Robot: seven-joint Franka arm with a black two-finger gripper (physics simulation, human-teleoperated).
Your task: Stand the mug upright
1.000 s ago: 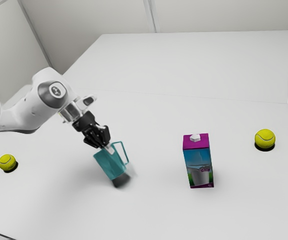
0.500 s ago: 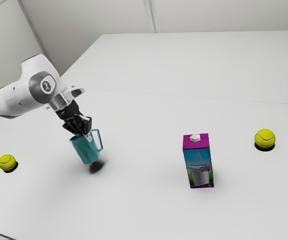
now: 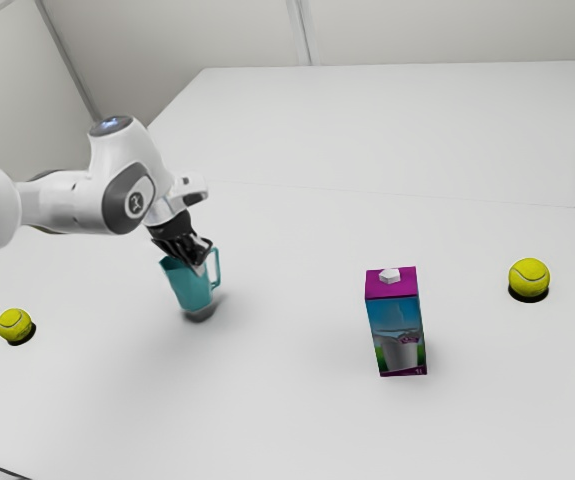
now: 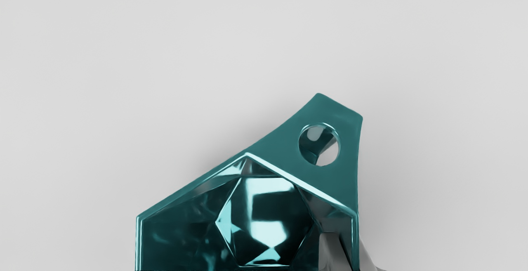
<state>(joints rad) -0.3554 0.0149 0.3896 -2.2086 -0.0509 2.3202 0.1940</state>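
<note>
In the exterior view my gripper (image 3: 201, 264) is at the rim of the teal mug (image 3: 189, 288), left of the middle. The mug leans slightly, mouth up, its handle facing the exterior view's right, with a dark shadow close beneath its base. Whether the base touches the table cannot be told. Looking into the mug (image 4: 264, 221) in the wrist view, I see one finger inside and the other outside, so the gripper (image 4: 354, 252) is shut on the mug's wall. Part of the near rim is cut off there.
A purple and blue carton (image 3: 398, 325) stands on the white table (image 3: 297, 420), to the exterior view's right of the mug. One tennis ball (image 3: 14, 324) rests at the exterior view's far left, another tennis ball (image 3: 529, 277) at its far right.
Held by my gripper, the mug has swung from a strong tilt to a nearly upright pose. It first shifted toward the exterior view's left, then slightly back right. Its shadow now lies closer to the base.
</note>
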